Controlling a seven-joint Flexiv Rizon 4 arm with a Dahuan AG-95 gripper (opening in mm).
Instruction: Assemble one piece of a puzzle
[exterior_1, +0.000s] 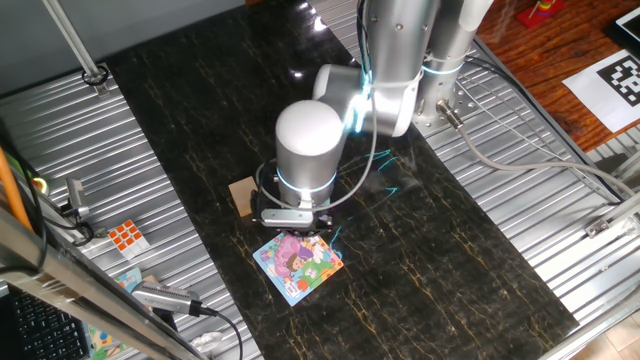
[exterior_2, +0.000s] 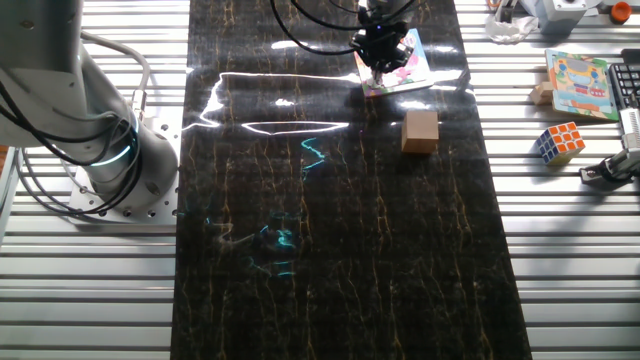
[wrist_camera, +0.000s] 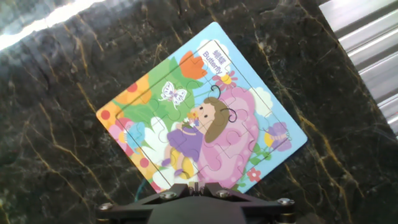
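Observation:
The puzzle (wrist_camera: 249, 74) is a flat square with a blue border and a pink, green and white cartoon picture, lying on the dark marbled table. It also shows in one fixed view (exterior_1: 300, 265) and the other fixed view (exterior_2: 408, 68). My gripper (wrist_camera: 194, 185) hangs just above the puzzle's edge, as the fixed views (exterior_1: 303, 228) (exterior_2: 380, 60) show too. Its fingers are pressed close together with a thin pale sliver pinched between them, which looks like the piece (wrist_camera: 193, 184) held edge-on. The puzzle's edge under the fingers is hidden.
A tan wooden cube (exterior_1: 241, 195) (exterior_2: 420, 131) stands beside the puzzle. An orange-and-white Rubik's cube (exterior_1: 127, 236) (exterior_2: 560, 141) and a second cartoon board (exterior_2: 580, 83) lie on the ribbed metal beside the mat. The arm's base (exterior_2: 120, 160) stands on the other side.

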